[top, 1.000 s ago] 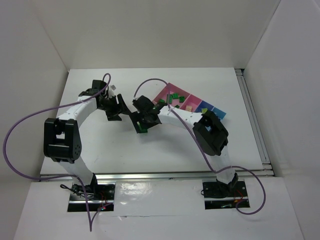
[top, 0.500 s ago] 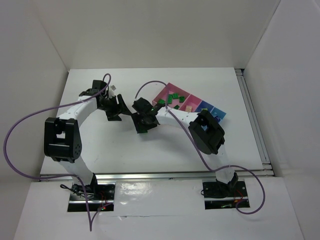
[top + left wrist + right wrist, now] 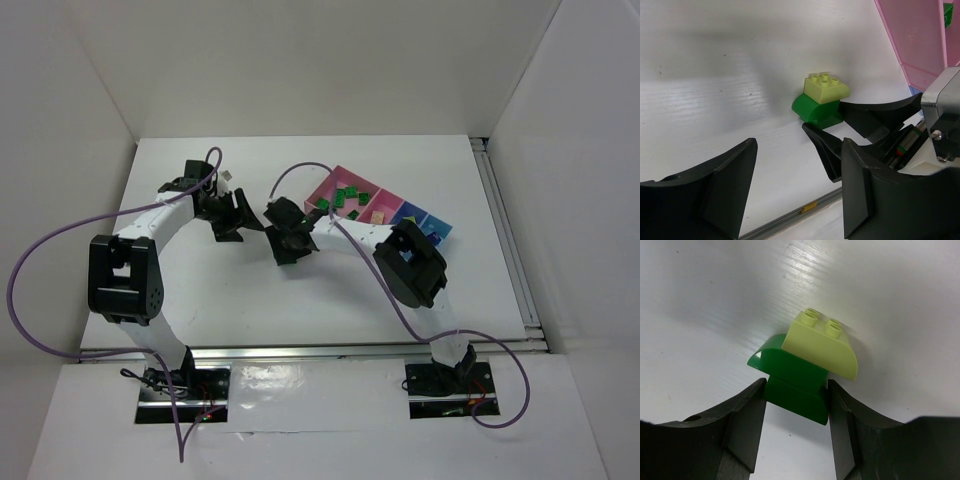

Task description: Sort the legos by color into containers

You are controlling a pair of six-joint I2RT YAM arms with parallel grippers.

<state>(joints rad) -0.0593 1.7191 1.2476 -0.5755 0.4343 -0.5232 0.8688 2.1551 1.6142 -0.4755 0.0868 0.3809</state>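
My right gripper [image 3: 795, 392] is shut on a dark green brick [image 3: 792, 377] with a pale yellow-green brick [image 3: 822, 345] stuck on top; both fingers press the green brick's sides at or just above the table. The left wrist view shows the same pair, green brick [image 3: 816, 111] and yellow-green brick [image 3: 826, 88], between the right gripper's black fingers [image 3: 875, 107]. My left gripper [image 3: 795, 192] is open and empty, close beside it. From above, the left gripper [image 3: 240, 220] and right gripper [image 3: 287, 248] nearly meet. The containers, pink [image 3: 335, 182] and blue [image 3: 428, 220], hold several green bricks [image 3: 348, 198].
A pale brick [image 3: 378, 214] lies in a pink box of the row. A metal rail [image 3: 300, 350] runs along the table's near edge. White walls enclose the table on the left, back and right. The pink container's edge [image 3: 910, 45] shows at the right of the left wrist view.
My right gripper has come down and closed on the green brick pair, hardly shifting sideways. The left arm has not moved.
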